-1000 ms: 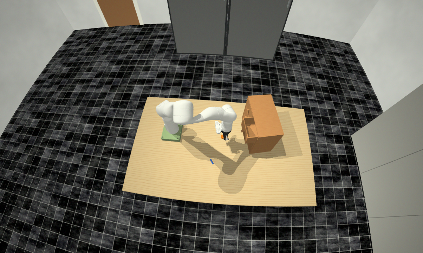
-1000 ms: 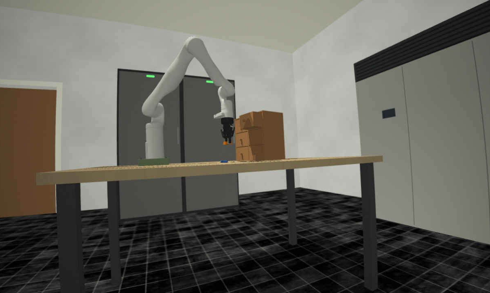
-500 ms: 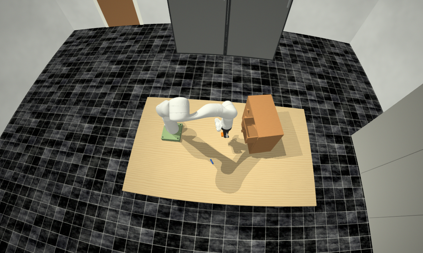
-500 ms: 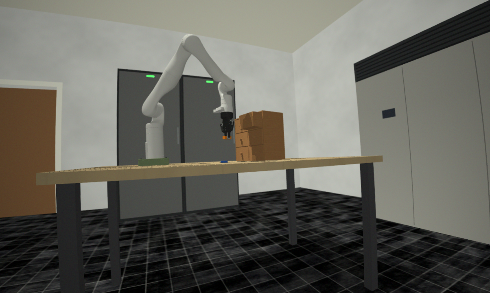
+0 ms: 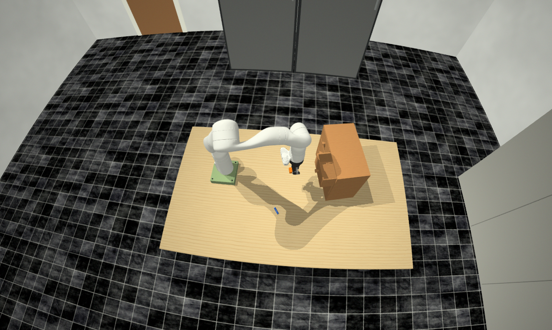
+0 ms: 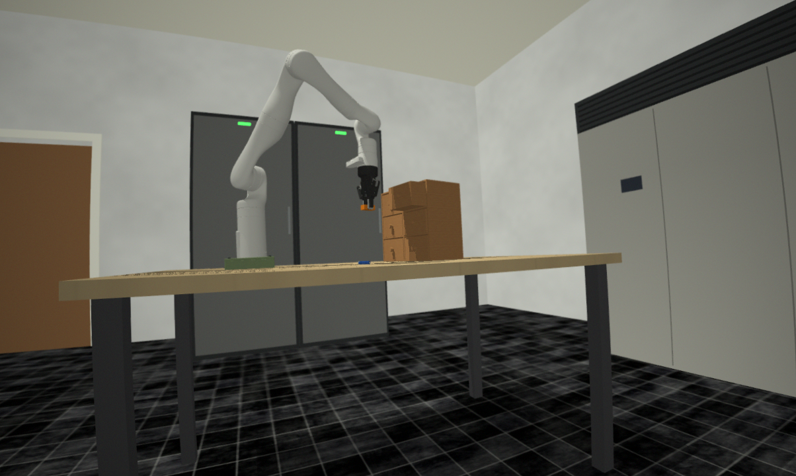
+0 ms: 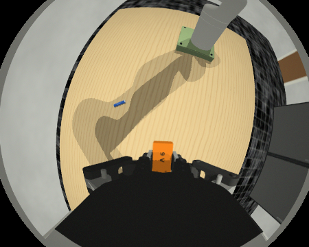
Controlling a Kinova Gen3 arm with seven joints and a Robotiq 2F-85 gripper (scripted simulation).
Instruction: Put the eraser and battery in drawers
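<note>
My gripper (image 5: 293,172) (image 6: 365,203) (image 7: 162,156) is shut on an orange block with two small studs, the nine-volt battery (image 5: 289,169) (image 6: 365,207) (image 7: 163,155). It hangs in the air a short way in front of the small brown chest (image 5: 345,153) (image 6: 439,221), about level with the chest's upper rows. Drawers on the chest's front stand pulled out toward the arm; one top-row tray (image 5: 323,157) (image 6: 408,195) is open. A small blue flat piece (image 5: 276,210) (image 6: 363,262) (image 7: 119,104) lies on the table, far from the gripper. I cannot tell whether it is the eraser.
The arm's green base plate (image 5: 224,174) (image 6: 248,262) (image 7: 195,43) sits at the table's left back. The wooden table (image 5: 229,233) (image 6: 330,277) carries everything. Grey cabinets stand behind and at the right.
</note>
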